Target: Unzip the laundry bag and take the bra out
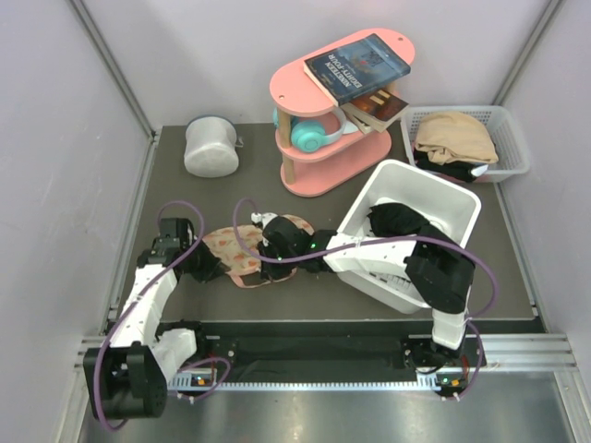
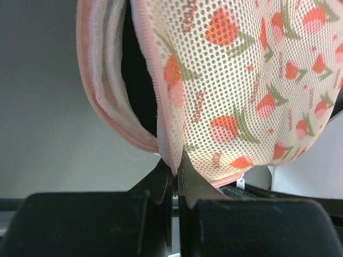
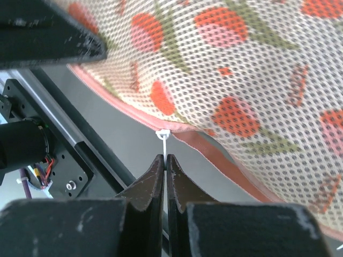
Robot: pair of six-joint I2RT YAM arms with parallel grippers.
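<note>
laundry bag (image 1: 235, 251) left of bin (image 1: 441, 192) | shelf (image 1: 291, 78) behind bag | container (image 1: 211, 146) rear left

Left arm (image 1: 148, 293) and right arm (image 1: 379, 247) have white links and black joints, each trailed by a purple cable (image 1: 237, 217). Fingers (image 2: 159, 184) are matte black wedges; the right pair (image 3: 147, 184) shows pale scuffs. At 9 o'clock in the right wrist view sit red wires (image 3: 48, 163) and a screw (image 3: 69, 186)

Pale, plain walls (image 1: 55, 138) close my cell on three sides, with metal struts in the rear corners. Light reads even and soft. The table top (image 1: 185, 189) is dark grey.

I note at rear centre a pink two-tier shelf (image 1: 309, 180): books (image 1: 355, 63) up top, teal headphones (image 1: 312, 136) below. Rear left is a white-grey cylindrical container (image 1: 211, 145). Rear right is a white slotted basket (image 1: 512, 138) holding beige cloth. A white bin (image 1: 443, 198) sits just in front, turned at an angle.
</note>
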